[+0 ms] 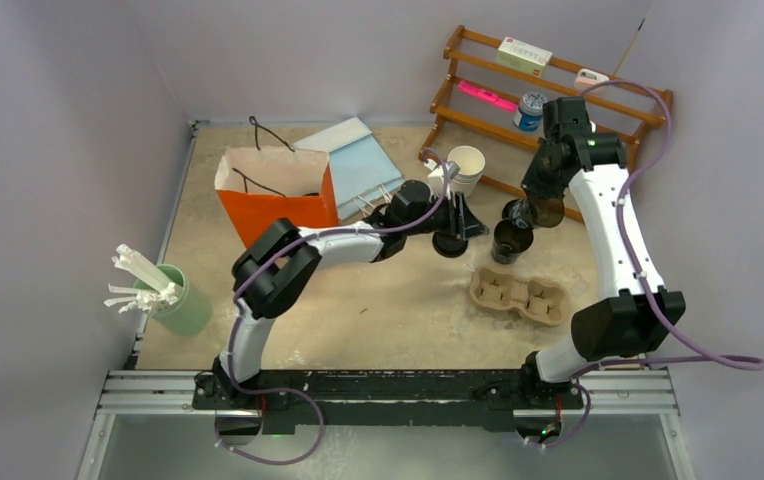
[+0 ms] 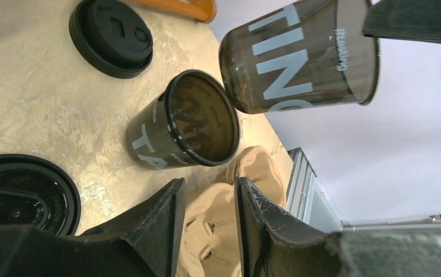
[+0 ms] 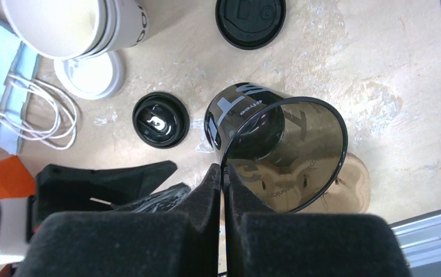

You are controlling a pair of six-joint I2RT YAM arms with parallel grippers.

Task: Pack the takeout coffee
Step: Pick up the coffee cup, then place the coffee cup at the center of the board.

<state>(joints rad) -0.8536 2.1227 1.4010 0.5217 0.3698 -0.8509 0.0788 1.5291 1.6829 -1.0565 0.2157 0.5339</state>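
Near the carrier (image 1: 518, 295), right gripper (image 3: 223, 170) held black cup (image 3: 299, 173) by rim, mid-carry; left gripper (image 2: 209, 190) apart, empty. Next, probably: seat it squarely.

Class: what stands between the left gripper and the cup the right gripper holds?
A second black cup, standing upright, lies between the left gripper and the held cup. The top external view shows it.

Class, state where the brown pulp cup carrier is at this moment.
In the top view, the carrier lies on the table right of centre, just on the near side of the standing black cup.
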